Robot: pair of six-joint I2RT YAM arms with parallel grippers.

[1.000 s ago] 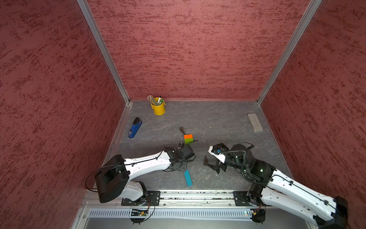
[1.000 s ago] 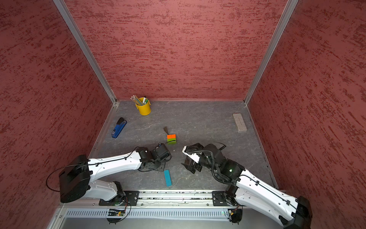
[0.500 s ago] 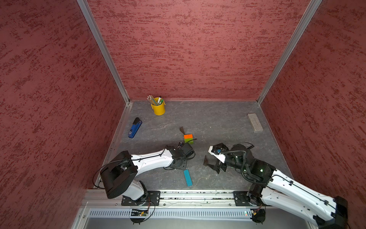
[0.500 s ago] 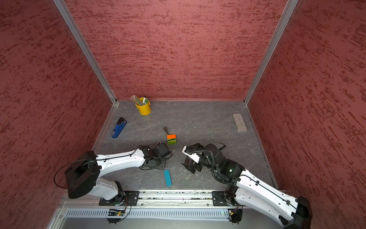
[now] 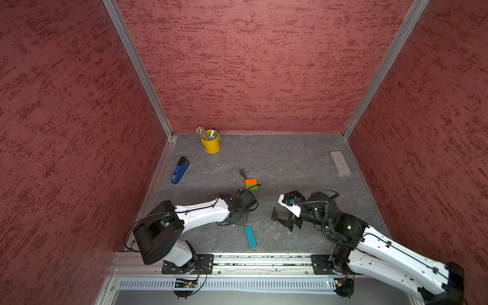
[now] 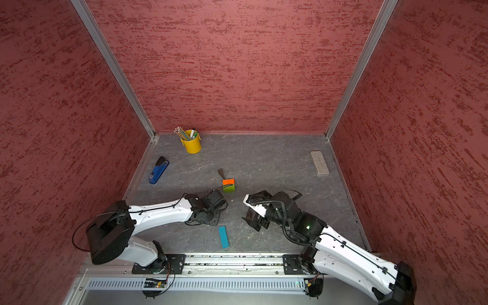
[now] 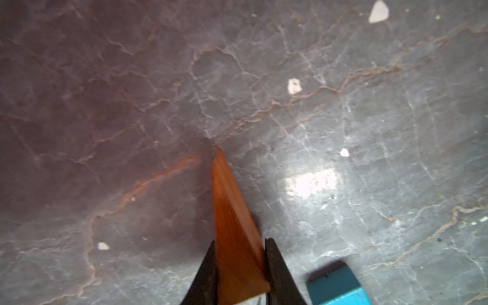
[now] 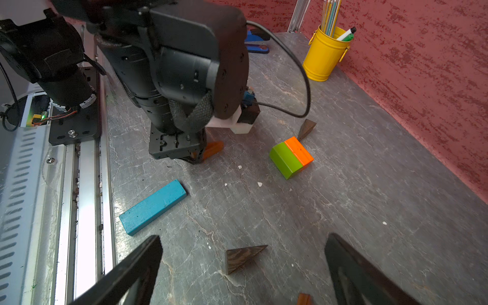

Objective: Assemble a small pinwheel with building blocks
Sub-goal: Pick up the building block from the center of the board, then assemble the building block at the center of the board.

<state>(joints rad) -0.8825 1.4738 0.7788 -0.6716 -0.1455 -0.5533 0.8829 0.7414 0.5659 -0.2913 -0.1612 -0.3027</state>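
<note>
In the left wrist view my left gripper [image 7: 240, 241] is shut on a reddish-brown wedge [image 7: 232, 229] whose tip points away over the table. The blue bar [image 7: 335, 287] lies just beside it. My right gripper [image 8: 243, 237] stands open high over a dark brown wedge [image 8: 241, 257] lying flat between its fingers, untouched. The orange block [image 8: 299, 150] and green block [image 8: 284, 159] sit joined side by side mid-table, with another dark wedge [image 8: 306, 129] at the orange block's far corner. In both top views the blue bar [image 5: 250, 236] lies between the two arms near the front rail.
A yellow cup of pencils [image 5: 212, 144] stands at the back left. A blue stapler [image 5: 180, 170] lies along the left wall and a grey eraser [image 5: 339, 163] near the right wall. A small piece of reddish wood [image 8: 303, 299] shows under my right gripper.
My left gripper's jaws have narrowed onto the reddish-brown wedge, and the left arm's elbow has swung to the right. The right arm has not moved.
</note>
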